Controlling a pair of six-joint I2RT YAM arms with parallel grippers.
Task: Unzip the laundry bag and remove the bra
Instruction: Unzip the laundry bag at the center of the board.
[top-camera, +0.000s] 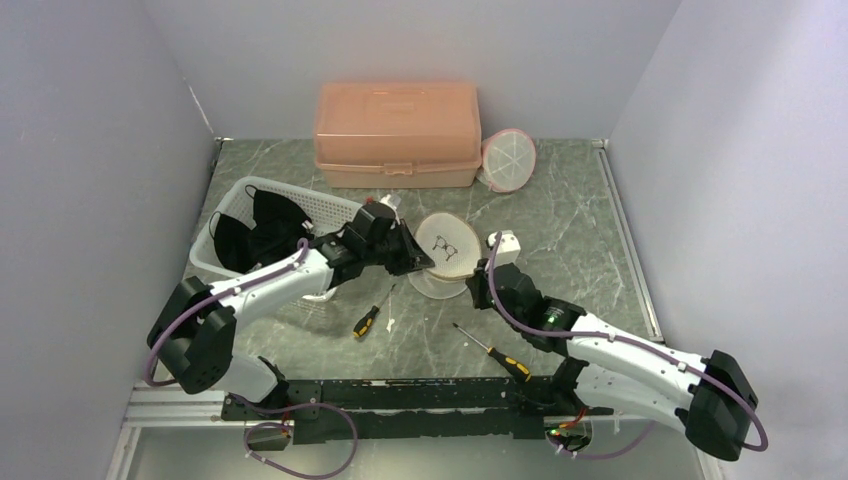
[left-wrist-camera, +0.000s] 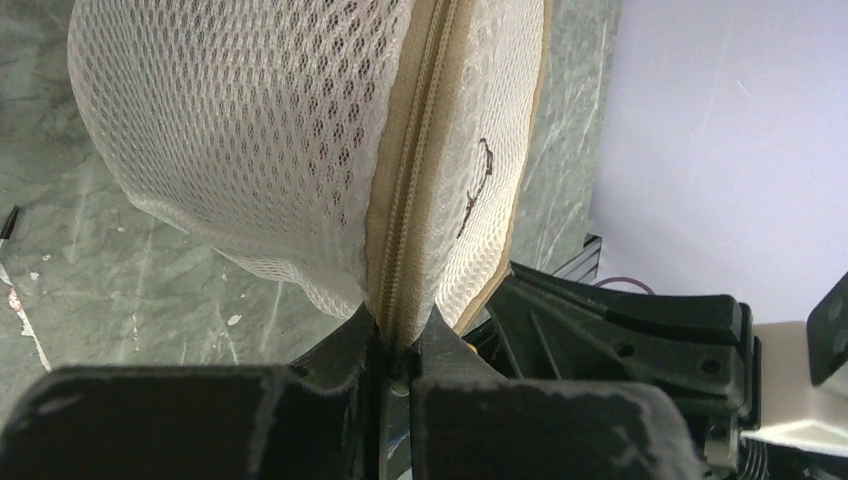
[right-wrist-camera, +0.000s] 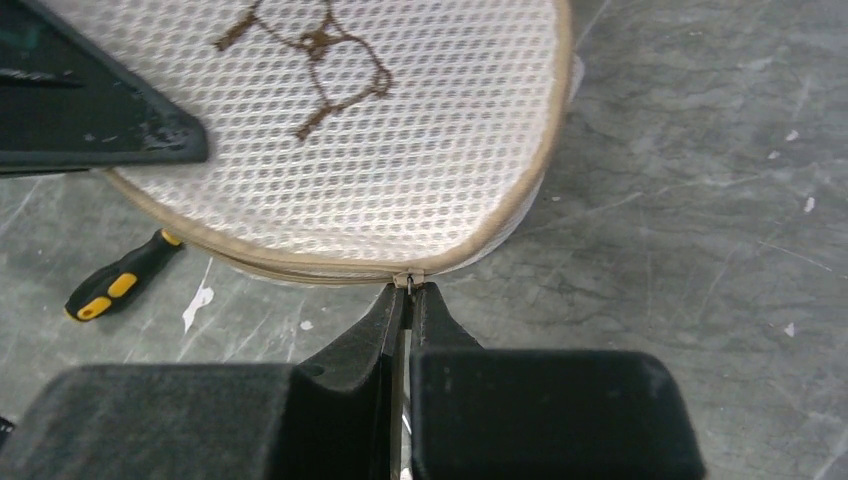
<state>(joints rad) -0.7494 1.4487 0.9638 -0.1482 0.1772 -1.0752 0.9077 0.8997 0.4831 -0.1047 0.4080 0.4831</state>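
Note:
The laundry bag (top-camera: 446, 252) is a round white mesh pouch with tan trim and a brown bra drawing on top, at the table's middle. My left gripper (top-camera: 420, 262) is shut on the bag's left edge; in the left wrist view it (left-wrist-camera: 400, 335) pinches the tan zipper seam (left-wrist-camera: 412, 170). My right gripper (top-camera: 482, 272) is at the bag's right edge; in the right wrist view it (right-wrist-camera: 408, 292) is shut on the small metal zipper pull (right-wrist-camera: 409, 282). The zipper looks closed along the seam (right-wrist-camera: 300, 272). The bra inside the bag is hidden.
A white basket (top-camera: 330, 205) with dark garments (top-camera: 262, 225) sits left of the bag. A peach plastic box (top-camera: 396, 133) stands at the back with a second round mesh bag (top-camera: 508, 160) leaning on it. Two yellow-and-black screwdrivers (top-camera: 366, 320) (top-camera: 494, 352) lie near the front.

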